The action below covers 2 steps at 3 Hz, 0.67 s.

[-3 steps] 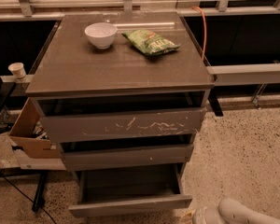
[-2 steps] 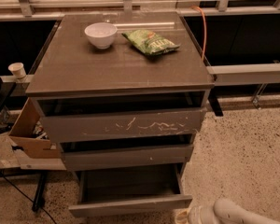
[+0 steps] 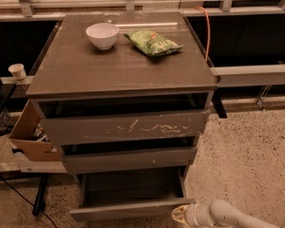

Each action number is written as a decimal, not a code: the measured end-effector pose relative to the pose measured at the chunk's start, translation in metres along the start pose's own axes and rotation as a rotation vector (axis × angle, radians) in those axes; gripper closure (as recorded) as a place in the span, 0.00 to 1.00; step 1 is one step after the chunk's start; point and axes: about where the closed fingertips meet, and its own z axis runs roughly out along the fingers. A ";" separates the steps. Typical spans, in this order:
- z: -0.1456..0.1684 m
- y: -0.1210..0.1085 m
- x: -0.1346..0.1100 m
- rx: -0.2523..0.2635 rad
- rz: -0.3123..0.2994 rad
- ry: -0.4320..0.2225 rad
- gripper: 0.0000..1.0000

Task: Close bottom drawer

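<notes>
Three drawers sit under a cabinet top (image 3: 109, 75) carrying a white bowl (image 3: 102, 34) and, right of it, a green snack bag (image 3: 153, 42). Lowest, the bottom drawer (image 3: 128, 209) stands pulled out, its dark inside showing. Just beside its front panel's right end, the gripper (image 3: 181, 215) sits low; it is shut, and whether it is holding anything thin cannot be told.
</notes>
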 end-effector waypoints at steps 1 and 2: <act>0.010 -0.010 -0.004 0.020 -0.026 -0.006 1.00; 0.024 -0.021 -0.009 0.033 -0.053 -0.014 1.00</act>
